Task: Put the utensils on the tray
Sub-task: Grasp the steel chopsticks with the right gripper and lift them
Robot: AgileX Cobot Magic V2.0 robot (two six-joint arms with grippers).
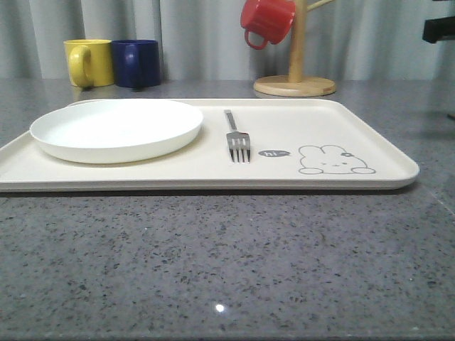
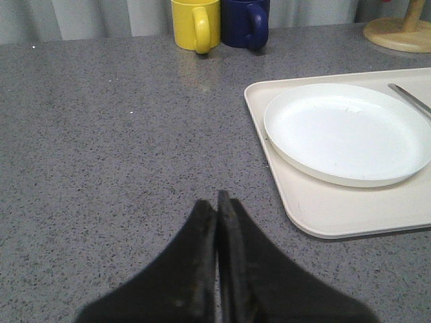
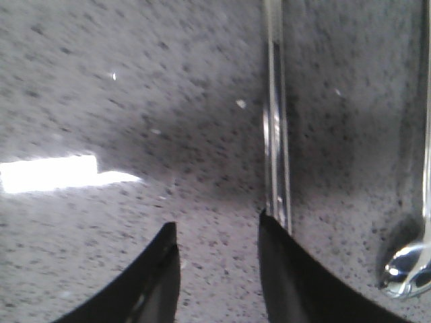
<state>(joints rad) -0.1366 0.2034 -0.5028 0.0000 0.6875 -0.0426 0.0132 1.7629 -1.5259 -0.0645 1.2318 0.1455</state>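
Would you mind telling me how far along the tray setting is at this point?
Roughly halfway. Done: the white plate and the fork lie on the cream tray. In hand: the right gripper, jaws open, is low over the counter beside the chopsticks. Left: the chopsticks and the spoon are on the bare counter. The left gripper is shut and empty.

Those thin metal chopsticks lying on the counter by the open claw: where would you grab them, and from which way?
Probably along the straight shaft of the chopsticks, coming straight down from above. They lie flat on the counter and are very slim, so the open right gripper should straddle them, one finger on each side, and pinch across their narrow width.
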